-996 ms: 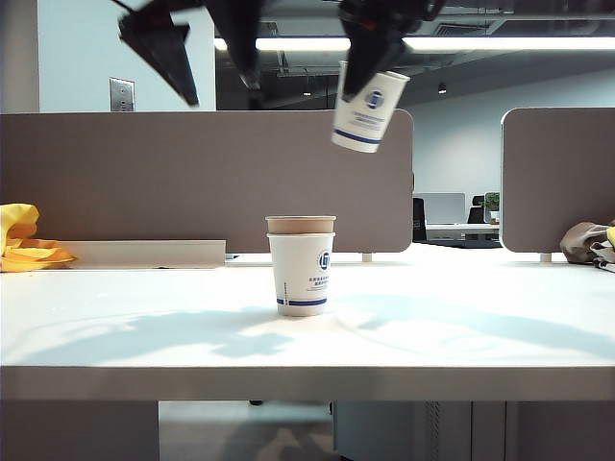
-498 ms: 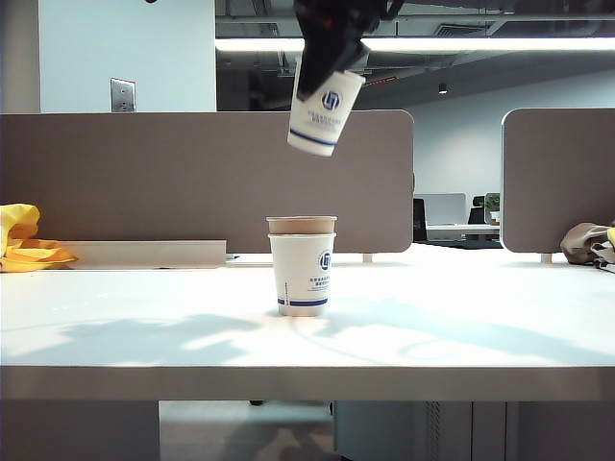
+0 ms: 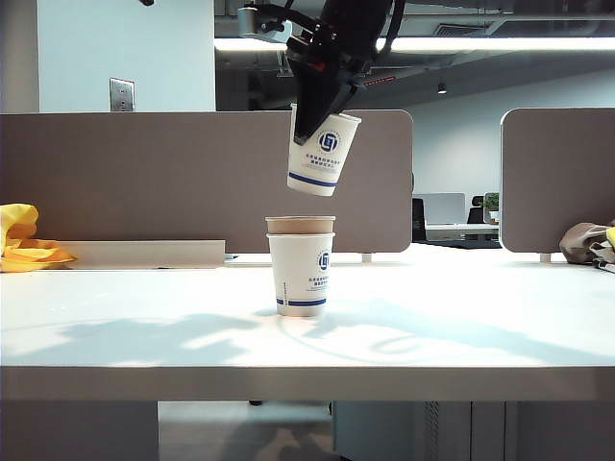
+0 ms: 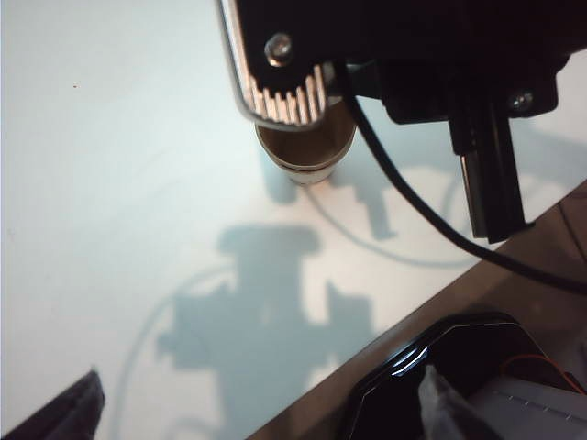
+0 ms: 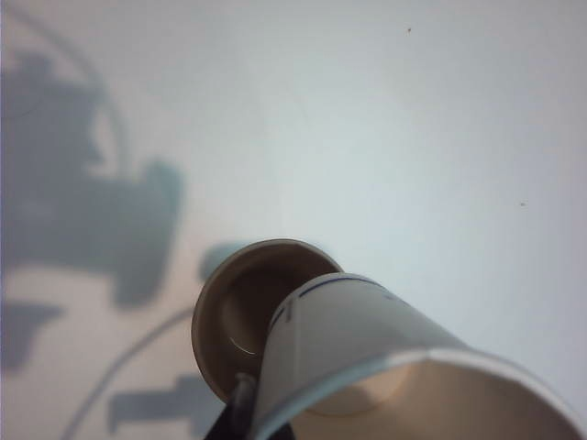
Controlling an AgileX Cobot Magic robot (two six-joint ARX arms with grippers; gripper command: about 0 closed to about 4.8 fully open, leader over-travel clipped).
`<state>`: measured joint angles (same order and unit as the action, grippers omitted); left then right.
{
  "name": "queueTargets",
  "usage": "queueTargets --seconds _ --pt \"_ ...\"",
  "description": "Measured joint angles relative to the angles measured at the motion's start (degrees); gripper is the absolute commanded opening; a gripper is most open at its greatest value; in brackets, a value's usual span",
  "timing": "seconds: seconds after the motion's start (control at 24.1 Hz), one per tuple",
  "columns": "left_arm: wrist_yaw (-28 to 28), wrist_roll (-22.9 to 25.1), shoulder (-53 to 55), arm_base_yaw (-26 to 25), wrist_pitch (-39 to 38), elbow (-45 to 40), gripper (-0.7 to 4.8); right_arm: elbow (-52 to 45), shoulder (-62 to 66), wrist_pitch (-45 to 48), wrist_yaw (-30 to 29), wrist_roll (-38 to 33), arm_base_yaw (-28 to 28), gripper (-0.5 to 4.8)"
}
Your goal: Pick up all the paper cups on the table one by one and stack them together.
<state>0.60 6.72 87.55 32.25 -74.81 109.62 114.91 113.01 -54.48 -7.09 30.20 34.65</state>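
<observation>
Two cups already sit nested on the table (image 3: 115, 327) in the exterior view, the tan cup (image 3: 301, 225) inside a white cup (image 3: 302, 274), while my right gripper (image 3: 322, 96) pinches the last white cup (image 3: 321, 154) tilted just above them. In the left wrist view my left gripper (image 4: 385, 82) hangs spread and empty, high above the stack. The right wrist view shows the held cup's base overlapping the tan mouth, so next I judge I must level it, centre it and lower.
</observation>
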Motion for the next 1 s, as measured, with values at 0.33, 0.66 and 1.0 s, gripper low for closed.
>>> queueTargets --seconds 0.33,0.66,1.0 --pt "-0.2 0.0 0.1 0.0 0.0 0.0 4.79 0.0 1.5 -2.6 -0.3 -0.3 0.0 -0.06" --pt "-0.2 0.0 0.1 0.0 -0.3 0.0 4.79 0.0 -1.3 -1.0 0.9 -3.5 0.1 -0.06" --pt "-0.2 -1.2 0.1 0.0 -0.9 0.0 4.79 0.0 -1.5 -1.0 1.0 -4.8 0.4 -0.06"
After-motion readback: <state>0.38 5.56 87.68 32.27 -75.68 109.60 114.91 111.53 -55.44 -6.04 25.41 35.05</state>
